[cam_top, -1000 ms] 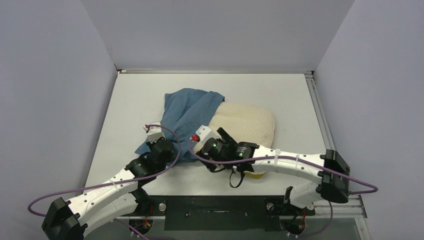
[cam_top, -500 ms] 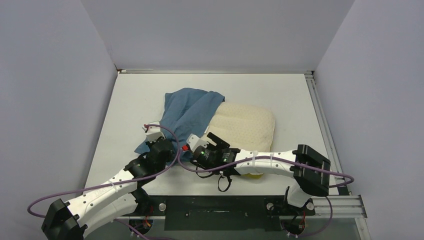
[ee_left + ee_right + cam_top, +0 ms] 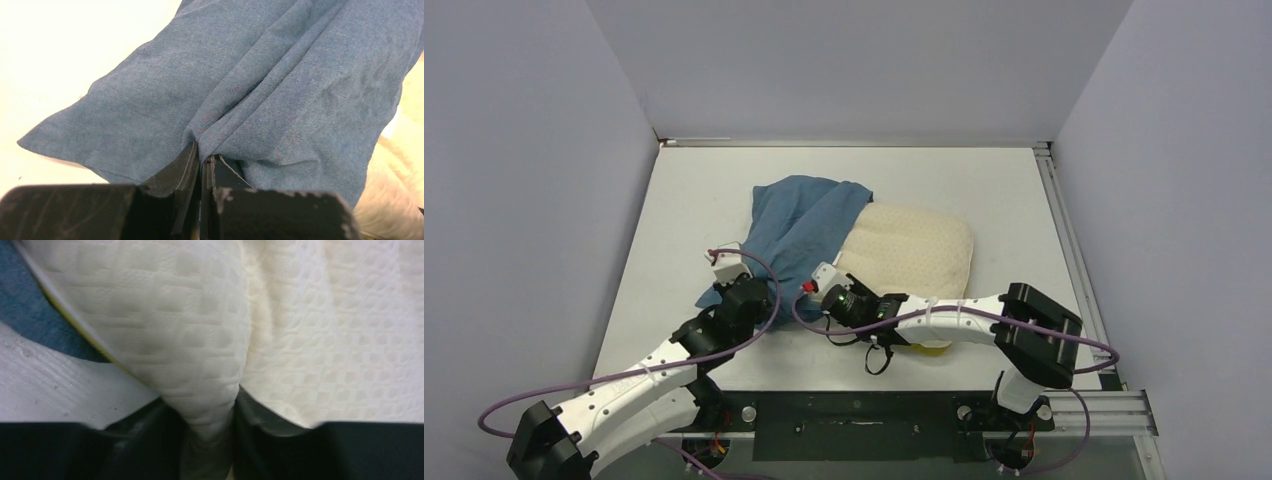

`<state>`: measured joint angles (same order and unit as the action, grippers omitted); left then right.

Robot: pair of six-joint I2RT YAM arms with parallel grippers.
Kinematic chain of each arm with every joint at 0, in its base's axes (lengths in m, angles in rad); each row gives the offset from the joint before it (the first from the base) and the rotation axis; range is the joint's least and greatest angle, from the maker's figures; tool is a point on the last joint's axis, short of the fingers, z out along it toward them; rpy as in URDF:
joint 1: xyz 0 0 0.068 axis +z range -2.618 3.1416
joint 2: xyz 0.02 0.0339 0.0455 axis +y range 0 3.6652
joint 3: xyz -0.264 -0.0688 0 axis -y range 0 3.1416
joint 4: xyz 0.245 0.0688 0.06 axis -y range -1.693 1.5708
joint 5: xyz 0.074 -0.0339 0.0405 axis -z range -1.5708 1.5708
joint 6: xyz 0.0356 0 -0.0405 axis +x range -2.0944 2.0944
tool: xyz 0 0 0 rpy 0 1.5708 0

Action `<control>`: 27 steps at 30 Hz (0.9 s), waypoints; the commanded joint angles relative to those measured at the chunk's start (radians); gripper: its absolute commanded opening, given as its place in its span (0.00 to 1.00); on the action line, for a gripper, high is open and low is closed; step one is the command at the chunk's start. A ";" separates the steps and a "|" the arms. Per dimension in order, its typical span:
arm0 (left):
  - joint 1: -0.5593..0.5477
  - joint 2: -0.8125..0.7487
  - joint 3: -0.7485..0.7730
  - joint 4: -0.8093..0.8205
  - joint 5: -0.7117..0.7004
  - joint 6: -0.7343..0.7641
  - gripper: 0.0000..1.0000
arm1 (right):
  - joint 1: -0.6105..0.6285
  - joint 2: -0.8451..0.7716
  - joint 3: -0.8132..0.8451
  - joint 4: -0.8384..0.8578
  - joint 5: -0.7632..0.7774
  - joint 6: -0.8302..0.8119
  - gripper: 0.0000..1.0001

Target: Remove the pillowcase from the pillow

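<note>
the right gripper [image 3: 210,427] has dropped to the pillow [image 3: 921,248], its jaws closing on a quilted fold.

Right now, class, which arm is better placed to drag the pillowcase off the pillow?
Left. The left jaws are shut on a fold of the pillowcase; the right jaws pinch the pillow, so that arm probably suits anchoring it.

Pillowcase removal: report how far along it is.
Done: most of the pillow lies bare, right of the pillowcase. In hand: the left gripper pinches a pillowcase fold; the right gripper pinches the pillow's quilted cover. Left: pull the case off the covered left end.
</note>
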<state>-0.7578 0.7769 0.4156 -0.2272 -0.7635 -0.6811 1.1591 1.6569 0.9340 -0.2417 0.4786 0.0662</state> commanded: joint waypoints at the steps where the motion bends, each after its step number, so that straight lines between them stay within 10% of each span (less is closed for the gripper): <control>1: 0.027 -0.003 0.036 0.028 -0.052 -0.020 0.00 | -0.016 -0.094 -0.016 0.020 0.008 0.043 0.25; 5: 0.046 0.034 0.077 0.014 -0.060 -0.013 0.00 | -0.021 -0.229 -0.051 0.053 -0.013 0.052 0.05; 16: 0.107 0.136 0.305 -0.159 -0.139 0.098 0.00 | -0.107 -0.732 -0.241 0.208 -0.098 0.097 0.05; 27: 0.241 0.241 0.539 -0.229 -0.174 0.466 0.03 | -0.113 -0.893 -0.299 0.233 -0.211 0.108 0.05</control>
<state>-0.6170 0.9882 0.8841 -0.4114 -0.7521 -0.4335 1.0599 0.8486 0.6350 -0.1112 0.2512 0.1585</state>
